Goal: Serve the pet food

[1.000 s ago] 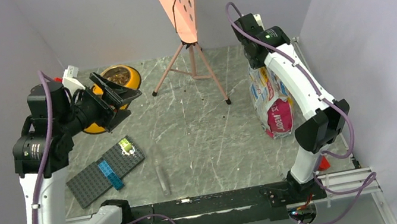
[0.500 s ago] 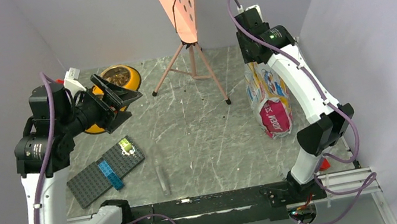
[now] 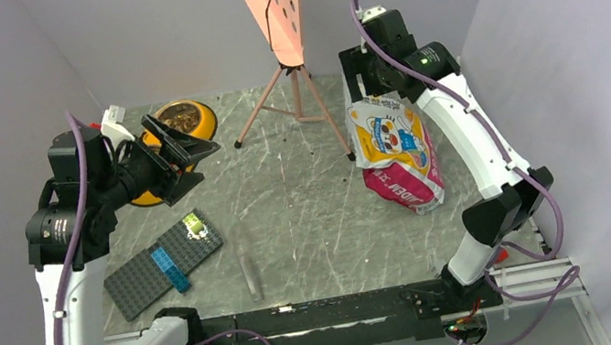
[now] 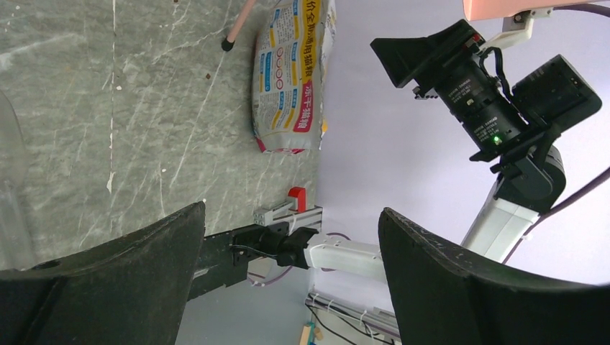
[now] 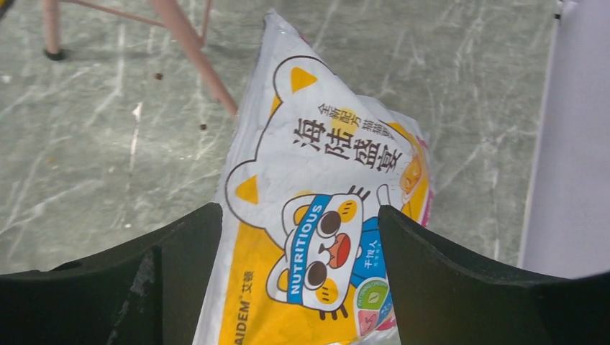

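Brown pet food (image 3: 178,115) in yellow dish (image 3: 208,121), ten o'clock: serving judged done. Bag (image 3: 390,145) aside, two o'clock; right gripper (image 5: 298,210) spread above it, left gripper (image 4: 291,210) spread, empty.

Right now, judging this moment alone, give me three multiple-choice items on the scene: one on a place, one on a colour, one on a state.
1. Where is the printed bag?
A. On the right side of the table, under the right gripper.
B. In the far left corner.
C. In the near left corner.

2. What colour is the long brick on the grey baseplate?
A. Red.
B. Blue.
C. White.

3. How is the right gripper?
A. Shut on the bag.
B. Shut on nothing.
C. Open.

Answers:
1 A, the top view shows it on the right, below that arm's wrist.
2 B, it reads plainly blue from above.
3 C, its wrist view shows the fingers wide apart over the bag.
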Tool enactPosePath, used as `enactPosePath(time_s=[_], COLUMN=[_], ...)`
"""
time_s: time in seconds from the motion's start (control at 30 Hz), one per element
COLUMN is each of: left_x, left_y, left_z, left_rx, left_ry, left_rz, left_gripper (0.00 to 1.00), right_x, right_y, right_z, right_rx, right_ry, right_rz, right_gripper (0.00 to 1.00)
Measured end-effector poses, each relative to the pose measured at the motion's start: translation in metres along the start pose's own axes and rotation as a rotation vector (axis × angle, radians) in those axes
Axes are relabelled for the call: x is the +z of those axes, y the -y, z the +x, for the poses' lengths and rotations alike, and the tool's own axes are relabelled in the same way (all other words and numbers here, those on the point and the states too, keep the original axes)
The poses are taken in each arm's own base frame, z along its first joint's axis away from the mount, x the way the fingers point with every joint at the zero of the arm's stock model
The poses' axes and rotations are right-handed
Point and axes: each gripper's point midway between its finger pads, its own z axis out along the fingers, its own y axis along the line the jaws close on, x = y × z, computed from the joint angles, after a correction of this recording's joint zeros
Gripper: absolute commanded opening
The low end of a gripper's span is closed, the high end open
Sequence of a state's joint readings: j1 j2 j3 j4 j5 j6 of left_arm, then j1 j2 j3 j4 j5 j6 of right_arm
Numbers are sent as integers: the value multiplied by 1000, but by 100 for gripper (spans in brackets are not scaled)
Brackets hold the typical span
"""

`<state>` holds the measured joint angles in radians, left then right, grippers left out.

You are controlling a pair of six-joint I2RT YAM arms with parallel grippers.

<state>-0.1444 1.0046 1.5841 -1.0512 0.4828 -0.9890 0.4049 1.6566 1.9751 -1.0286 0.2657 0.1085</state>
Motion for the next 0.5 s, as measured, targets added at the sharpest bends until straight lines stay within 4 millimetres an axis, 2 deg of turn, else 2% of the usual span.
enactPosePath(time_s=[0.13,0.27,0.3,0.37,0.5], left_x=[0,0,0,-2,-11], left_y=[0,0,0,3,23], left_z=[0,0,0,-1,-12], left_rx=[-1,1,2,11,77], left_ry=[-1,-1,-1,3,42], left_rz=[-1,1,2,7,48], left_gripper=[94,96,97,97,99], right_x=[-12,-38,-48,-69,-139], right_y=[-14,-17,-16,-12,7], right_z=[-4,-16,-20,-28,-44], right_rx=[30,83,98,127,193], right_ry=[21,74,95,144,310], right_rz=[-72,-113,-120,-131,-155], right_gripper=[87,94,99,100,100])
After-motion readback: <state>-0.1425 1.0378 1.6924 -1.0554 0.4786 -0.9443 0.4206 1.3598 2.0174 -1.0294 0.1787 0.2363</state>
